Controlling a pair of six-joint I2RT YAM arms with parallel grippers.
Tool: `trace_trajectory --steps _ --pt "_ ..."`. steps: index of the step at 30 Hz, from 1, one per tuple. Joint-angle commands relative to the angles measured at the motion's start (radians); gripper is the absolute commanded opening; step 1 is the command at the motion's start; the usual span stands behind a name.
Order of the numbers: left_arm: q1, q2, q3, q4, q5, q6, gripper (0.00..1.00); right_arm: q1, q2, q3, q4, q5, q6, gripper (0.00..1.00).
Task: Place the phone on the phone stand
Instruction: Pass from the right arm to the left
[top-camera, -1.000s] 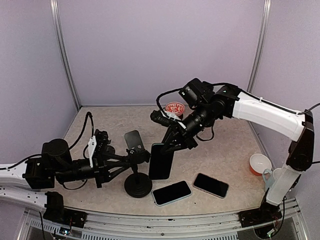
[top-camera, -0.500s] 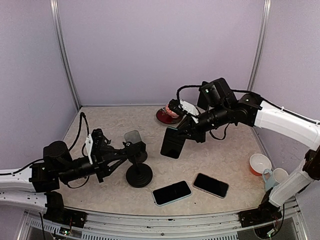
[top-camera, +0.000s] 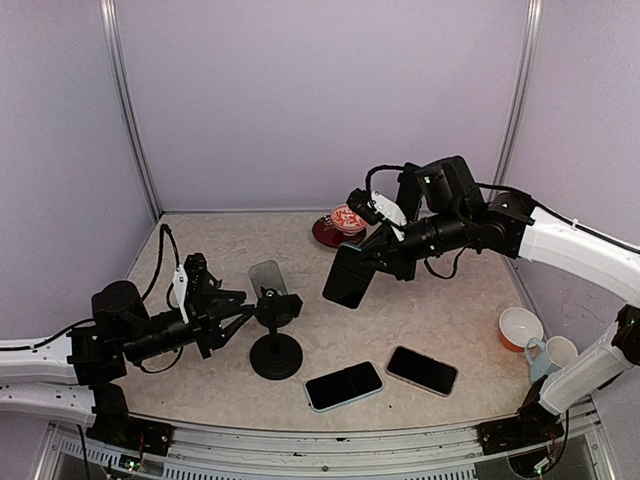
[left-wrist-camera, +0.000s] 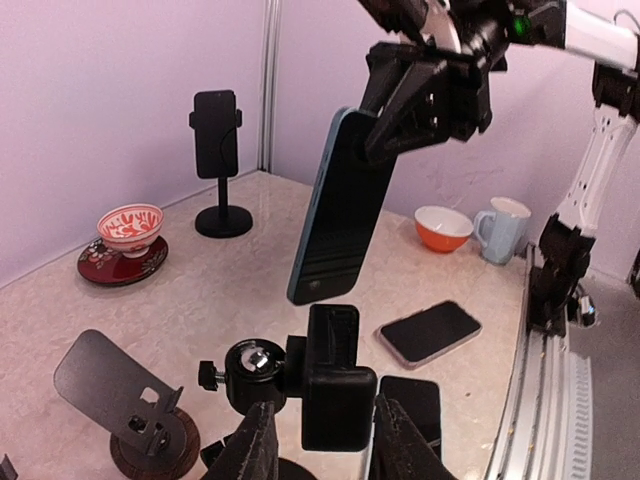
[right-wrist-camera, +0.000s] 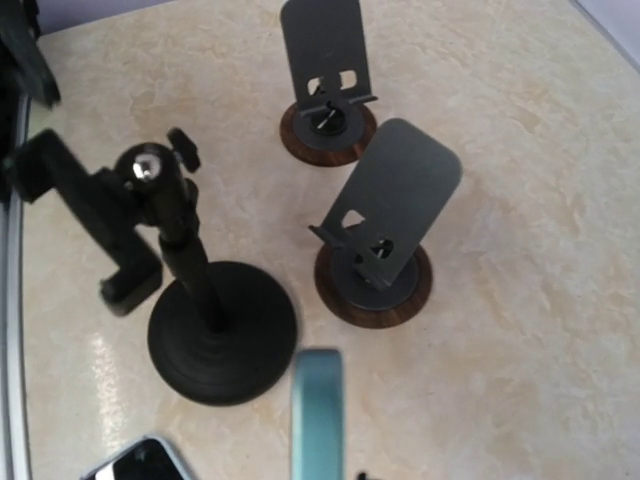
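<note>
R end effector (top-camera: 378, 258) is gripping the phone (top-camera: 351, 278) by its upper end, jaws closed tight on it, holding it in the air. Phone is hanging tilted, lower end pointing down and toward the L side. It is sitting above the desk (top-camera: 450, 310), up and to the R of the phone stand (top-camera: 276, 352), well apart from it. In L wrist view the phone's dark face is turning toward the camera w/ a teal edge showing, above and behind the stand's clamp (left-wrist-camera: 331, 378).

Phone stand is standing upright on a round black base w/ thin pole, ball joint (left-wrist-camera: 254, 362) on top and clamp tipping off to one side. L end effector (left-wrist-camera: 323, 405) is sitting at the clamp w/ fingers (left-wrist-camera: 258, 445) standing apart either side of it. It is partly open, w/ a slit of gap showing on one side; can't tell if the other finger is touching.

R wrist view is looking straight down. Phone's teal edge is showing at bottom centre, w/ a grey plate stand (right-wrist-camera: 388, 215) on a wooden disc just beside the black base and a second plate stand (right-wrist-camera: 322, 60) further off.

Elsewhere on desk:
- Spare phone (top-camera: 343, 385) and second spare phone (top-camera: 421, 370) are lying flat near the front edge, side by side.
- Red-patterned bowl (top-camera: 348, 218) is sitting on a dark saucer at the back.
- Orange bowl (top-camera: 519, 326) and pale mug (top-camera: 553, 352) are sitting close together at the R edge.
- Far stand (left-wrist-camera: 216, 130) is standing empty by the back wall.
</note>
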Motion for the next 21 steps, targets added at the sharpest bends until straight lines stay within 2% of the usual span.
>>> trace_trajectory --steps 1,7,13,21 --pt "0.004 -0.024 0.032 0.113 0.026 -0.001 0.41 -0.005 -0.032 -0.004 0.063 -0.066 0.009 0.00" --pt "0.004 -0.047 0.071 0.086 0.052 -0.010 0.74 -0.004 -0.035 0.015 0.062 -0.152 0.009 0.00" --pt "-0.009 -0.022 0.156 0.053 0.140 -0.011 0.96 0.059 -0.043 0.071 0.052 -0.226 -0.015 0.00" --pt "-0.081 0.123 0.266 -0.010 0.180 0.053 0.99 0.185 0.003 0.172 -0.038 -0.279 -0.072 0.00"
